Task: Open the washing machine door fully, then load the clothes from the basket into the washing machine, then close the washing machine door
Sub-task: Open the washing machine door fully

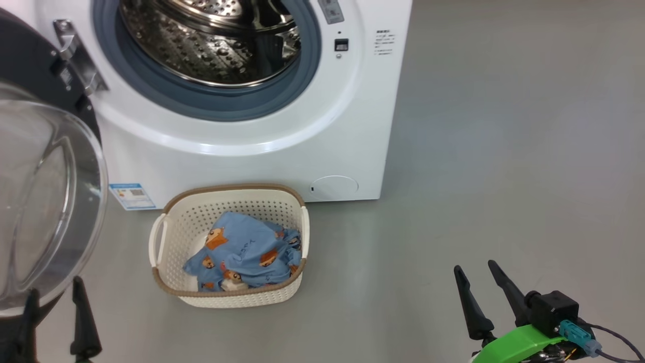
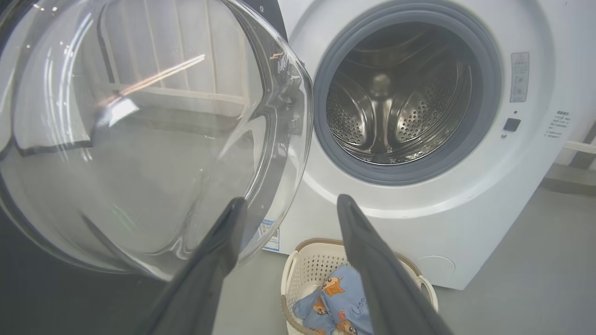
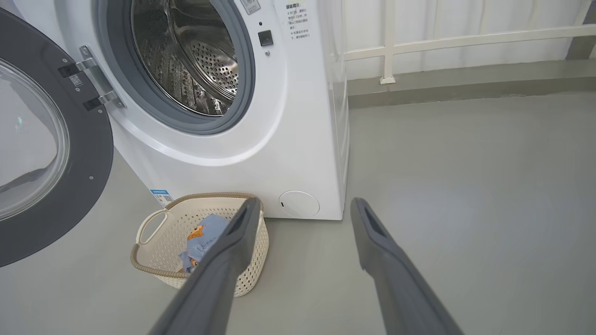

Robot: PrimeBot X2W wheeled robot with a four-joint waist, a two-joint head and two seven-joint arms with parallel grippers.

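The washing machine [image 1: 252, 161] stands with its steel drum [image 1: 211, 45] exposed. Its door [image 1: 45, 201] is swung out to the left on a metal hinge [image 1: 75, 55], glass bowl facing me. On the floor in front sits the cream basket [image 1: 232, 189], holding the light-blue clothes [image 1: 247, 249] with orange animals. My left gripper [image 1: 53, 287] is open at the door's lower edge, one finger in front of the glass. In the left wrist view the left gripper [image 2: 292, 200] is empty, above the basket [image 2: 298, 270]. My right gripper [image 1: 473, 265] is open and empty, right of the basket.
Grey floor [image 1: 504, 151] stretches to the right of the machine. A blue label sticker [image 1: 132, 195] and a small round flap [image 1: 333, 186] mark the machine's lower front. A white railing [image 3: 465, 42] and a low ledge run behind the machine.
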